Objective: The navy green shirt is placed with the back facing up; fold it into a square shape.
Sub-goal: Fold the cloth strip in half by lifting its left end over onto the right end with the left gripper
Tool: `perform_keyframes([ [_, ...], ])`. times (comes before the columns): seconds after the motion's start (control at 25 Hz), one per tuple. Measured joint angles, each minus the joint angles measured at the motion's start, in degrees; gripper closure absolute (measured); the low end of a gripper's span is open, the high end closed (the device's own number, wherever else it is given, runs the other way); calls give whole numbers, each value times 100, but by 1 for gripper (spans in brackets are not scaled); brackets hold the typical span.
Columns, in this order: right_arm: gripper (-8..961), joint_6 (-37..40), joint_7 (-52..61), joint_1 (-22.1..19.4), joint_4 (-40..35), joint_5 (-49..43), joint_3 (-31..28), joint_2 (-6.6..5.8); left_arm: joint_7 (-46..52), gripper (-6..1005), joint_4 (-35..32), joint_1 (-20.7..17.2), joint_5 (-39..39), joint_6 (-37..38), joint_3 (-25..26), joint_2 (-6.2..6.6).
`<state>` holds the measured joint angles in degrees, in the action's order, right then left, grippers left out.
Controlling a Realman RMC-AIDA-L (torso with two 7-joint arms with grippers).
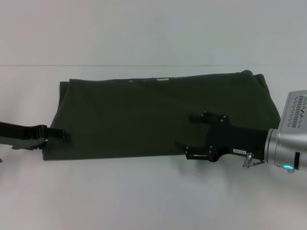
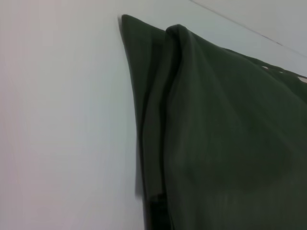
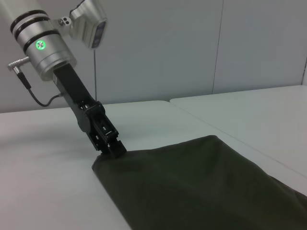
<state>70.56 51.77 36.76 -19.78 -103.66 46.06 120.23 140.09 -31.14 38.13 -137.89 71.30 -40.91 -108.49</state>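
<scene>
While the navy green shirt (image 1: 153, 115) lies on the white table (image 1: 144, 196) as a long, soft matte rectangle, already folded lengthwise with layered edges at its left end, my left gripper (image 1: 64, 135) is pinched shut on that end's hem near the front corner. My right gripper (image 1: 192, 136) hovers over the shirt's right half, fingers (image 1: 196, 117) spread apart above the cloth.

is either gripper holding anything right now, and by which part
The left gripper pinches the dark olive-green fabric shirt at its left edge. The right gripper is open above it, holding nothing.
</scene>
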Motion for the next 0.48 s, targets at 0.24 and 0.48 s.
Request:
perform_keyframes([
  [0.24,54,4,0,-3,0,-5,0,0,11,186,-3,17,-8,4,-21,-39],
  [0.48,55,24,0,-24,0,-5,0,0,174,194,-128,-9,-277,-42,-36,-59],
])
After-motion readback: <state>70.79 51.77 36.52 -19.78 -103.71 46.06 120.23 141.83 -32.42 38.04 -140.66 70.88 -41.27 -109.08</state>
